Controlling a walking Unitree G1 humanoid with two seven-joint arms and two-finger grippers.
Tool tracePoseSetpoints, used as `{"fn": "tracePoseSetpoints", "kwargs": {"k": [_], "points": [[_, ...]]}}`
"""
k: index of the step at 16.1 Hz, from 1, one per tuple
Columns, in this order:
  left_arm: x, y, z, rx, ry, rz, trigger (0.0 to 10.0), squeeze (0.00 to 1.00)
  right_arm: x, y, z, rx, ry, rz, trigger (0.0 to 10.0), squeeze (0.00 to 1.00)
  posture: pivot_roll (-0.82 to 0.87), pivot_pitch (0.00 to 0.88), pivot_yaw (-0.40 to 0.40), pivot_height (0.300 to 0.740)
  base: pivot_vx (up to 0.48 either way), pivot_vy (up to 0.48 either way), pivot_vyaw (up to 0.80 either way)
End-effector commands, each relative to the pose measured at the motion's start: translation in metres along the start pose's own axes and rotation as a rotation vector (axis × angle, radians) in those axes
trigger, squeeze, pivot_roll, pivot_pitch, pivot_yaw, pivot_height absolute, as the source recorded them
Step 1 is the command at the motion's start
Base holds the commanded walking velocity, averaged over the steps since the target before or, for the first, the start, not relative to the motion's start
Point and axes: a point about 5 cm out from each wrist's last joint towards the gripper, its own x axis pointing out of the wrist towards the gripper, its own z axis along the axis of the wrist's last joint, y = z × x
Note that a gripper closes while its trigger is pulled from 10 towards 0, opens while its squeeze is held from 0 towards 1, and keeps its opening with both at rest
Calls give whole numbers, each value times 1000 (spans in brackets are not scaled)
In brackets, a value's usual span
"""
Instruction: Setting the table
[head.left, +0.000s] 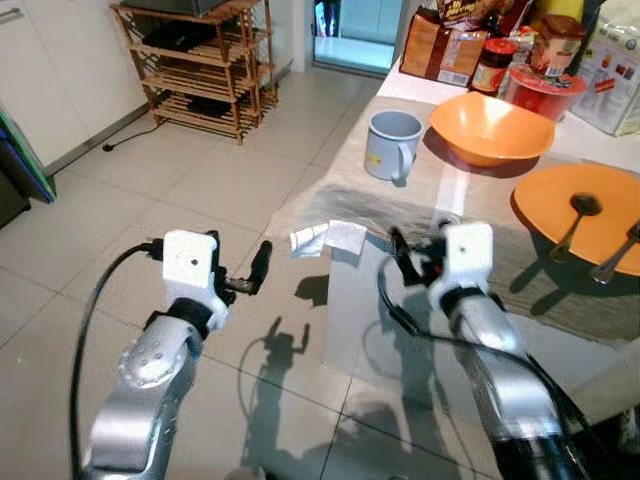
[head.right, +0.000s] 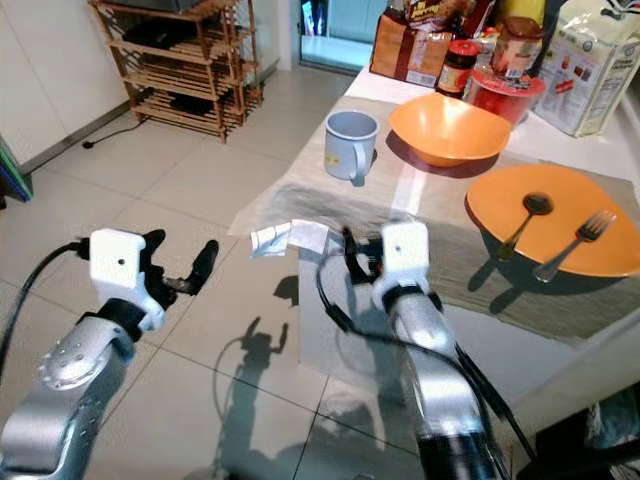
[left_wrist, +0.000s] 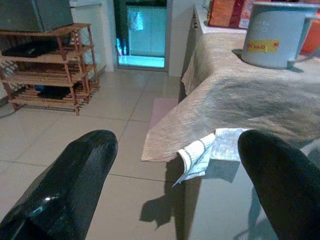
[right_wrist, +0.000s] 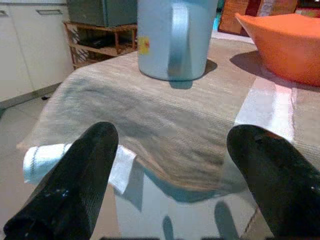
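Left gripper (head.left: 243, 270): fingers spread wide, holding nothing, out over the tiled floor (head.left: 200, 190) just off the table's near left corner.
Right gripper (head.right: 352, 256): fingers parted wide, holding nothing, at the near left corner of the table, above the placemat's hanging edge.
Placemat (head.left: 440, 215): grey-beige woven cloth across the tabletop, left edge draped over the table's left side.
Napkin (head.left: 328, 238): white, partly rolled, at the near left corner of the table, tucked under the placemat's overhang; sticks out past the table's edge.
Mug (head.left: 390, 143): pale blue with a yellow sticker, upright on the placemat near the table's left edge, handle toward the near side.
Bowl (head.left: 490, 128): orange, upright, on the placemat just beside the mug, further in from the left edge.
Plate (head.right: 555, 218): orange, on the placemat toward the table's right edge.
Spoon (head.right: 527, 218): dark, lying on the plate, bowl end pointing to the far side.
Fork (head.right: 575, 242): lying on the plate just beside the spoon, tines toward the far side.
Groceries (head.left: 500, 45): jars, a red container and packets crowded along the table's far edge.
Wooden rack (head.left: 200, 65): slatted shelves against the far wall, well apart from the table.
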Motion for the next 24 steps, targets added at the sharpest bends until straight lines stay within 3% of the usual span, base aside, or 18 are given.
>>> {"fn": "tracePoseSetpoints", "kwargs": {"k": [1,3,9,15,20,21,22,24], "points": [[-3,1,2,15,4,0,10000,0,4,-2,1,-6,-11,-13,10000,0,162,18,5,736,0,0,0],[-10,9,3,23,12,32,10000,0,28,-3,17,-22,-58,-11,10000,0,189,28,-8,736,0,0,0],[-17,12,5,37,19,60,10000,0,66,-12,45,-31,-115,-56,10000,0,245,41,-9,736,0,0,0],[-28,13,6,46,36,67,10000,0,78,-15,40,-21,-75,-91,10000,0,264,90,-3,736,0,0,0],[-28,7,5,28,44,62,10000,0,84,-11,34,-17,-39,-88,10000,0,248,99,-8,736,0,0,0],[-28,6,5,25,44,59,10000,0,86,-13,34,16,-26,-108,3255,0,248,99,-8,736,0,0,0],[-27,6,5,24,44,57,10000,0,87,-12,36,31,-24,-109,0,0,248,99,-8,736,0,0,0],[-26,5,5,24,43,55,10000,0,89,-11,39,19,-35,-102,0,0,241,104,-10,736,0,0,0]]}}
